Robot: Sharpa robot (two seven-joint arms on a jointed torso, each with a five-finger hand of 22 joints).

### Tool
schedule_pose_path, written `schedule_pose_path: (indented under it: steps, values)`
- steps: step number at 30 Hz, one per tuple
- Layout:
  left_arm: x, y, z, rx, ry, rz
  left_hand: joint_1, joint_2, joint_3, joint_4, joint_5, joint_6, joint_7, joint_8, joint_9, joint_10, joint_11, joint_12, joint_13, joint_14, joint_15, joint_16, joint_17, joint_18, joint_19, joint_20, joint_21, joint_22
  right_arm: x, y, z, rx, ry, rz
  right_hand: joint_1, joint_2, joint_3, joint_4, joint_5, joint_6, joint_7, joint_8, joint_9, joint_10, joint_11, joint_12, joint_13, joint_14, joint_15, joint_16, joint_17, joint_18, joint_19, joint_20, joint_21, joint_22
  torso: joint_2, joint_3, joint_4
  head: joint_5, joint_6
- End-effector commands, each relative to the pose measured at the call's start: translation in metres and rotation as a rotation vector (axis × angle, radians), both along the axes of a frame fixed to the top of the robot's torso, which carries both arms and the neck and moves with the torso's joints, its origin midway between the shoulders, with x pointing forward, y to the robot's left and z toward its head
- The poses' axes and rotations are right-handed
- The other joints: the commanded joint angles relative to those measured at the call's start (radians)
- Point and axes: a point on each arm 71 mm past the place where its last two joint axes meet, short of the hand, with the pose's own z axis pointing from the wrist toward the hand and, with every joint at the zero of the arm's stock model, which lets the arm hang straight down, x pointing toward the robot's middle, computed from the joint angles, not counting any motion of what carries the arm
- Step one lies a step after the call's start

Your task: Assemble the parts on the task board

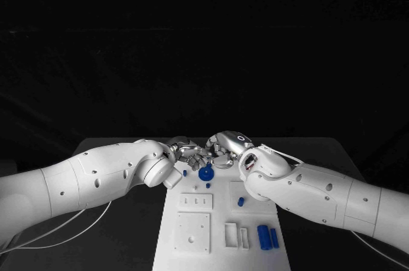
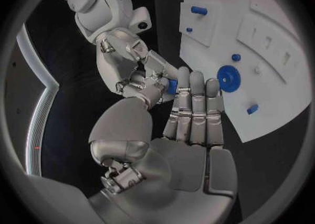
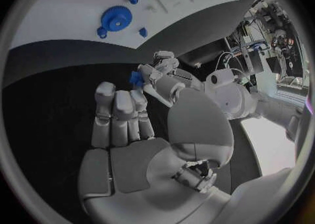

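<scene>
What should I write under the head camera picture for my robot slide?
Two silver robot hands, left hand and right hand, meet over the far end of the white task board, above a blue gear.

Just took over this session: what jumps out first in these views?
The two hands meet fingertip to fingertip above the far end of the task board, the left hand and right hand both touching a small blue part; which one grips it is unclear. Just below them a blue gear sits on the board, and two blue pegs lie near its right edge.
</scene>
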Motion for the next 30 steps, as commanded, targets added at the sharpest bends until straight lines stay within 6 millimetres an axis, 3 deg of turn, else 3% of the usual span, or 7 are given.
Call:
schedule_pose_path:
  steps: [1, 5, 10, 14, 22, 25, 30]
  values:
    - [0.002, 0.001, 0.002, 0.014, -0.023, 0.021, 0.001, -0.021, 0.015, -0.008, 0.023, 0.044, -0.033, 0.007, 0.008, 0.017, -0.003, 0.014, 0.007, 0.009, -0.007, 0.020, 0.005, -0.004, 0.014, -0.034, 0.014, 0.004, 0.000, 0.000, -0.002, -0.017, 0.010, 0.005, 0.005, 0.000, 0.005, -0.001, -0.001, 0.040, 0.035, 0.002, 0.021, 0.008, 0.001, 0.006, 0.000, 0.001, -0.006, -0.003, 0.001, 0.029, -0.001, -0.005, 0.003, 0.014, 0.000, 0.0003, -0.0015, 0.001, -0.002]
    - [0.002, 0.002, 0.002, 0.032, -0.032, 0.030, -0.005, -0.026, 0.021, -0.012, 0.046, 0.056, -0.037, 0.011, 0.017, 0.028, -0.009, 0.025, 0.016, 0.015, -0.014, 0.042, 0.010, -0.004, 0.024, -0.042, 0.028, 0.007, 0.000, -0.001, -0.002, -0.019, 0.015, 0.001, 0.005, -0.001, 0.005, -0.001, -0.001, 0.040, 0.035, 0.001, 0.021, 0.006, 0.001, 0.003, -0.002, 0.001, -0.006, -0.003, 0.001, 0.029, -0.001, -0.005, 0.003, 0.014, 0.000, 0.0005, -0.0005, -0.006, 0.001]
    - [0.002, 0.002, 0.002, 0.038, -0.036, 0.037, -0.017, -0.030, 0.024, -0.016, 0.078, 0.070, -0.044, 0.014, 0.037, 0.036, -0.018, 0.048, 0.034, 0.046, -0.047, 0.120, 0.030, 0.001, 0.060, -0.067, 0.080, 0.021, 0.001, -0.002, -0.003, -0.014, 0.019, -0.003, 0.002, -0.014, 0.008, -0.002, -0.001, 0.035, 0.036, -0.002, 0.021, -0.010, 0.002, -0.014, -0.013, 0.001, -0.005, -0.005, 0.001, 0.029, -0.001, -0.005, 0.001, 0.013, 0.000, 0.0001, 0.0001, -0.003, -0.002]
    - [0.002, 0.003, 0.002, 0.044, -0.038, 0.041, -0.024, -0.033, 0.027, -0.018, 0.086, 0.076, -0.047, 0.012, 0.048, 0.039, -0.022, 0.057, 0.043, 0.051, -0.061, 0.158, 0.035, 0.001, 0.068, -0.080, 0.107, 0.022, 0.003, -0.005, -0.003, 0.006, 0.024, -0.016, -0.008, -0.048, 0.012, 0.011, -0.001, 0.020, 0.040, -0.013, 0.018, -0.025, 0.006, -0.032, -0.025, 0.000, -0.002, -0.009, 0.000, 0.029, 0.001, -0.004, -0.002, 0.012, 0.000, 0.0004, 0.0001, -0.003, -0.003]
    - [0.002, 0.003, 0.002, 0.068, -0.050, 0.022, -0.040, -0.040, 0.027, -0.015, 0.078, 0.097, -0.056, 0.016, 0.063, 0.056, -0.031, 0.072, 0.053, 0.059, -0.075, 0.190, 0.030, -0.002, 0.068, -0.092, 0.127, 0.018, 0.007, -0.014, -0.005, 0.049, 0.036, -0.039, -0.033, -0.133, -0.011, 0.049, -0.001, -0.117, 0.085, -0.090, -0.013, -0.068, 0.048, -0.093, -0.066, -0.039, 0.038, -0.043, -0.010, 0.028, -0.031, 0.011, -0.033, 0.004, -0.001, 0.0012, -0.0016, -0.003, -0.003]
    - [0.002, 0.004, 0.002, 0.079, -0.052, 0.015, -0.042, -0.040, 0.027, -0.015, 0.078, 0.101, -0.057, 0.016, 0.065, 0.059, -0.033, 0.074, 0.054, 0.061, -0.076, 0.194, 0.028, -0.003, 0.067, -0.093, 0.129, 0.017, 0.008, -0.021, -0.004, 0.070, 0.038, -0.046, -0.038, -0.147, -0.043, 0.051, -0.001, -0.170, 0.107, -0.117, -0.023, -0.094, 0.069, -0.110, -0.078, -0.064, 0.059, -0.060, -0.015, 0.026, -0.054, 0.022, -0.050, 0.001, 0.000, 0.0000, -0.0003, -0.002, -0.003]
    - [0.002, 0.006, 0.000, 0.123, -0.047, -0.008, -0.047, -0.038, 0.028, -0.014, 0.082, 0.107, -0.060, 0.016, 0.069, 0.065, -0.036, 0.078, 0.057, 0.066, -0.081, 0.203, 0.025, -0.004, 0.067, -0.096, 0.134, 0.015, 0.010, -0.044, -0.003, 0.110, 0.028, -0.071, -0.047, -0.156, -0.104, 0.055, 0.008, -0.204, 0.123, -0.131, -0.027, -0.121, 0.086, -0.117, -0.094, -0.086, 0.076, -0.072, -0.021, 0.025, -0.081, 0.040, -0.070, 0.001, 0.000, 0.0002, 0.0011, -0.001, -0.005]
